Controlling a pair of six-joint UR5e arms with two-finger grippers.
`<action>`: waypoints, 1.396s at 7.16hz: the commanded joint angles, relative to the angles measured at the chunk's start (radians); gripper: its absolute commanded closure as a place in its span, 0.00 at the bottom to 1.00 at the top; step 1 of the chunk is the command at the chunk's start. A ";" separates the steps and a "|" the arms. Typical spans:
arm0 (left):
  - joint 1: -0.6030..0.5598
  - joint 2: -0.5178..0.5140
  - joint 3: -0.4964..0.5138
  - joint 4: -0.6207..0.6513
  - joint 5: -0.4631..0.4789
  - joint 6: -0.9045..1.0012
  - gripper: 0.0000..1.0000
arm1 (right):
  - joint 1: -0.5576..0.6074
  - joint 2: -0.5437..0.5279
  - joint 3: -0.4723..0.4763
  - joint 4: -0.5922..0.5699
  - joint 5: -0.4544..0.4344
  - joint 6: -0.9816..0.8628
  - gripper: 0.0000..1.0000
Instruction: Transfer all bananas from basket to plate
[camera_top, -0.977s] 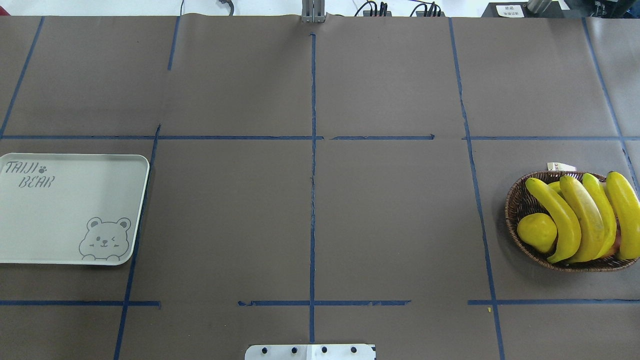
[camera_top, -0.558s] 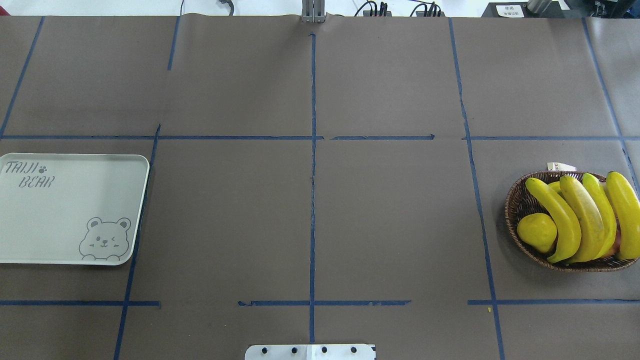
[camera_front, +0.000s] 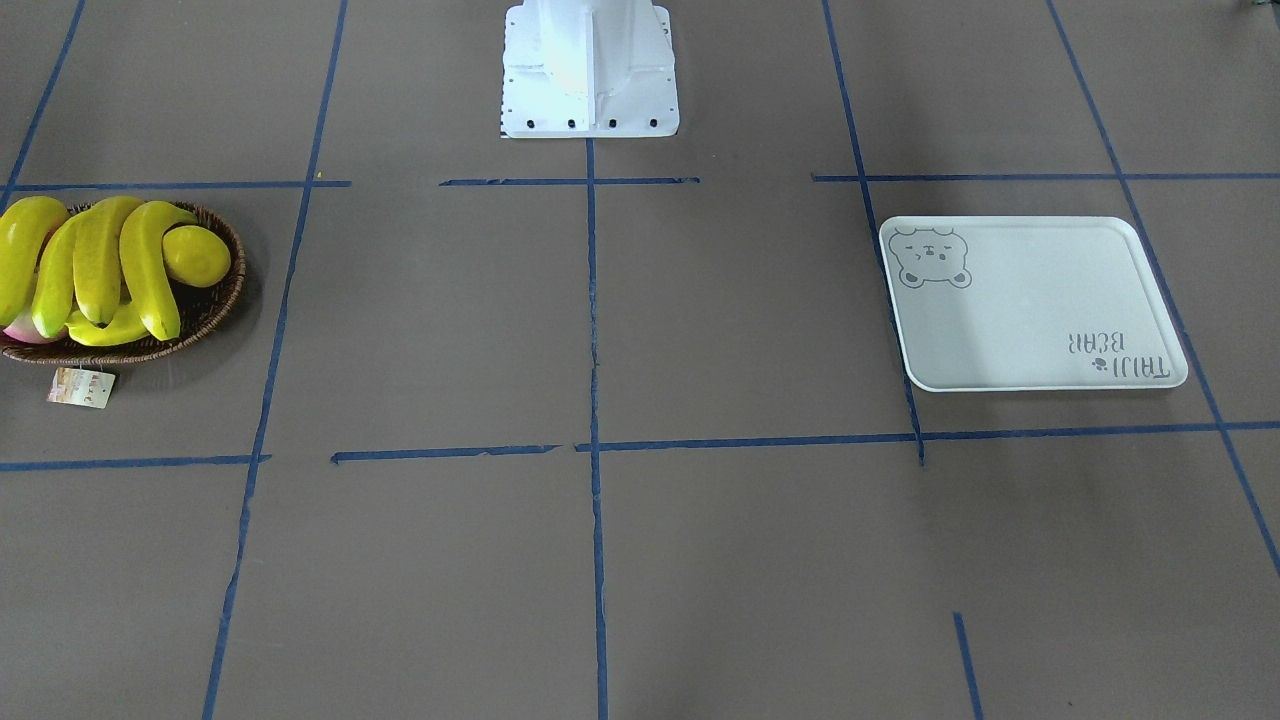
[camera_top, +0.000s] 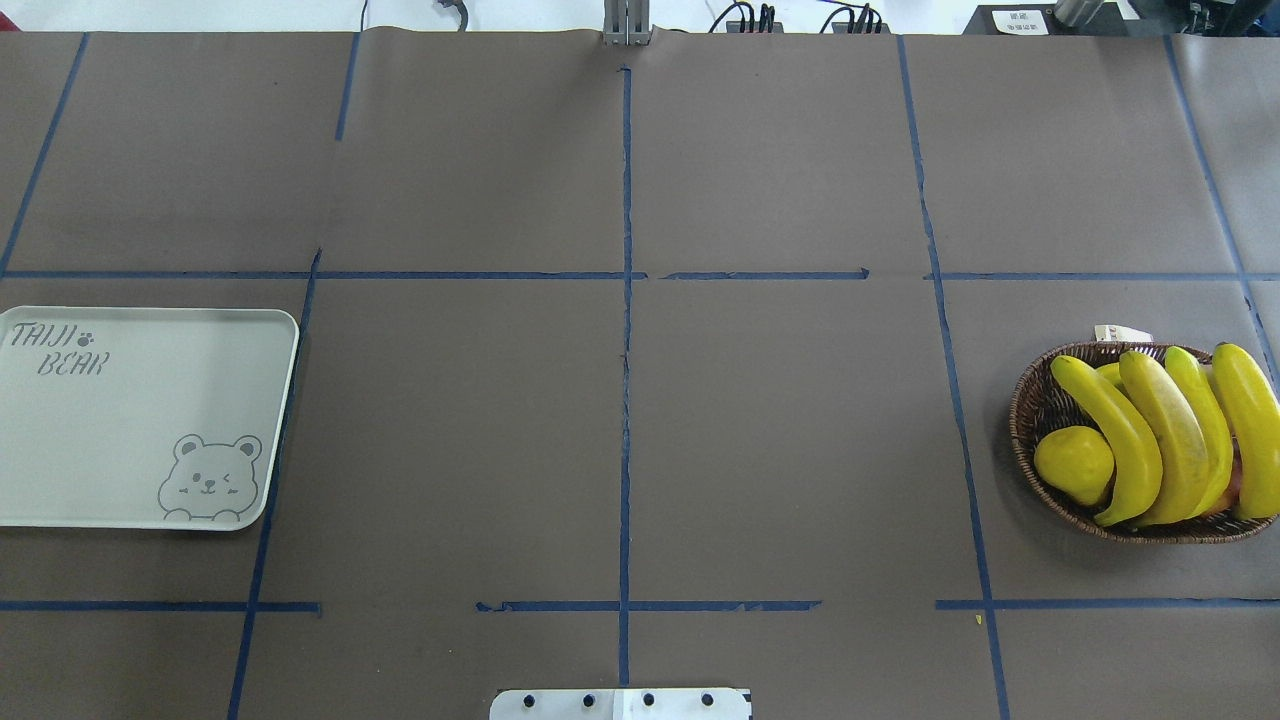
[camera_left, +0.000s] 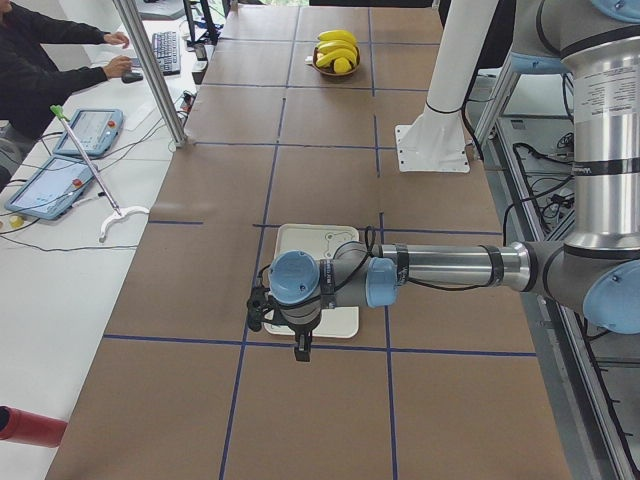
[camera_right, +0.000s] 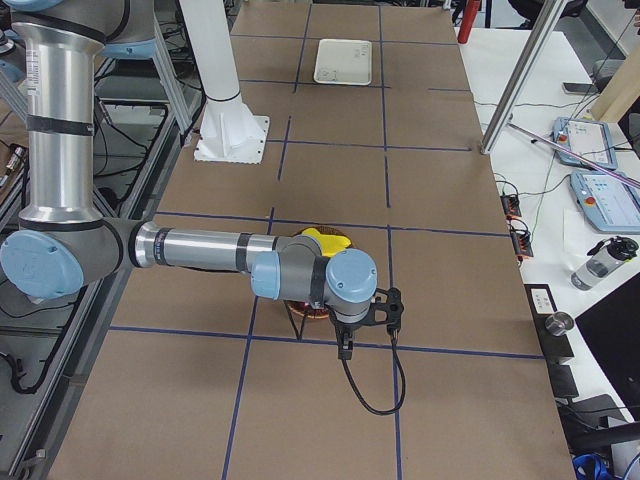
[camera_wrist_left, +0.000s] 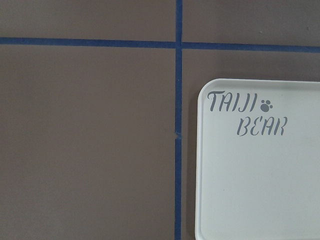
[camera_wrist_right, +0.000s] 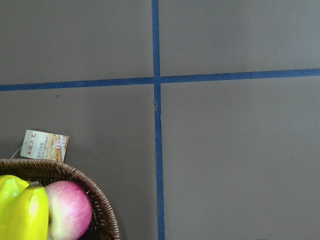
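**Bananas (camera_top: 1165, 440) are lying together in the basket, none on the plate yet**

Four bananas are resting side by side across the wicker basket (camera_top: 1030, 420), on the robot's right part of the surface (camera_top: 780, 430). Their ends are reaching to the basket rim or over it. A lemon (camera_top: 1073, 463) is touching the outermost one, and a pink fruit (camera_wrist_right: 67, 210) is sitting under them. The plate (camera_top: 100, 430) is standing bare on the far left, well apart from the basket.

Their skin is looking glossy and smooth, so I am expecting them to be slippery. They are probably also light and rather stiff, not fragile. The best hold is seeming to be across the thick middle of one banana, with the jaws closing on its short width. A grip near a tapering end could slide off or let the banana swing. The banana beside the lemon is looking the most free to take first.

The right end effector (camera_right: 345, 345) is hanging near the basket and the left end effector (camera_left: 300, 345) near the plate edge. Both are showing only in the side views, and they are spread wide open.
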 joint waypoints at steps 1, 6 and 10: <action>0.000 0.000 0.000 0.000 0.000 0.000 0.00 | 0.000 0.000 0.000 0.000 0.000 0.000 0.00; 0.000 0.000 -0.002 0.000 0.000 -0.003 0.00 | -0.003 0.002 0.023 0.059 0.002 0.002 0.00; 0.000 0.000 -0.022 -0.002 -0.002 -0.006 0.00 | -0.085 0.052 0.064 0.060 -0.035 -0.004 0.00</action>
